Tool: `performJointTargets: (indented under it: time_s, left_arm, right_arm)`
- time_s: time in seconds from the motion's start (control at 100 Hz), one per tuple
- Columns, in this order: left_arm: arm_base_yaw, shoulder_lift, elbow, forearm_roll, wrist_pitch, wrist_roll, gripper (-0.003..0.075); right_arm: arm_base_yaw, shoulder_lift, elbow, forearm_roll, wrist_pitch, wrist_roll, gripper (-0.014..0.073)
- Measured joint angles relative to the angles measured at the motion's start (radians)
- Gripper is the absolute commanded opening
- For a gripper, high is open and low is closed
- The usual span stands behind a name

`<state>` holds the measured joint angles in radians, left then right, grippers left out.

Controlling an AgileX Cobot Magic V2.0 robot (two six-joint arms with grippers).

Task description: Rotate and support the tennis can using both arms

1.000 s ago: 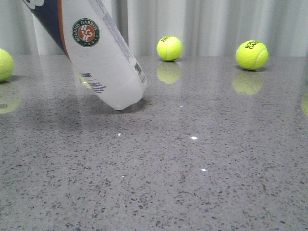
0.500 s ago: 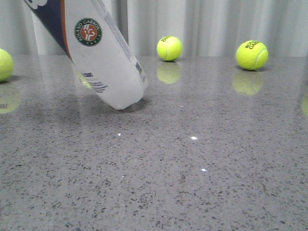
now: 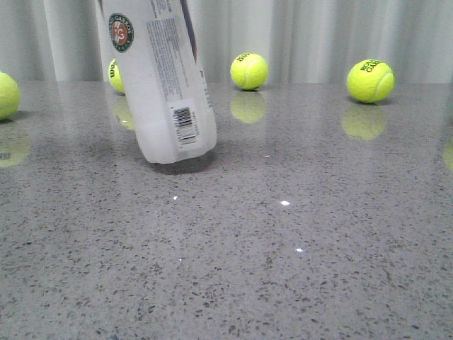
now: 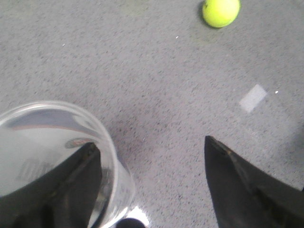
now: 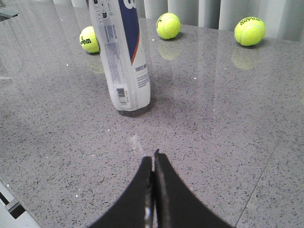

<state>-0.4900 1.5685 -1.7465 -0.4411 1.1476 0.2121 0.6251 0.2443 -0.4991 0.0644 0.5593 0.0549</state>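
Note:
The tennis can (image 3: 166, 92) stands on its base on the grey table, leaning slightly to the left, its barcode and small print facing the front camera and the round emblem at its left edge. In the right wrist view the tennis can (image 5: 126, 57) shows its navy section and orange stripe. My left gripper (image 4: 149, 142) is open above the can's clear open top (image 4: 47, 128); one finger (image 4: 80, 175) lies over or inside the rim, the other finger (image 4: 237, 180) is well off to the side. My right gripper (image 5: 153, 159) is shut and empty, well above the table, short of the can.
Yellow-green tennis balls lie at the back: one (image 3: 249, 71) in the middle, one (image 3: 370, 80) at the right, one (image 3: 6, 94) at the left edge, one (image 3: 113, 74) partly behind the can. A curtain hangs behind the table.
The can has swung from a steep leftward lean to nearly upright and has turned about its axis: the barcode now faces front and the emblem has moved to the left edge.

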Motion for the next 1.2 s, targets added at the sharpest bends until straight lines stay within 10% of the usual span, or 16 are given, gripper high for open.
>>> performJointTargets:
  time_s: [0.62, 0.97, 1.2]
  left_arm:
    - [-0.011, -0.001, -0.002, -0.049, 0.015, 0.034, 0.0436]
    - [-0.050, -0.223, 0.165, -0.040, -0.254, 0.104, -0.0020]
    - [-0.052, -0.402, 0.419, -0.039, -0.439, 0.130, -0.0021]
  right_arm:
    - [0.000, 0.000, 0.000, 0.000, 0.000, 0.000, -0.0056]
    - [0.000, 0.000, 0.000, 0.000, 0.000, 0.000, -0.0056]
    - [0.000, 0.000, 0.000, 0.000, 0.000, 0.000, -0.0056]
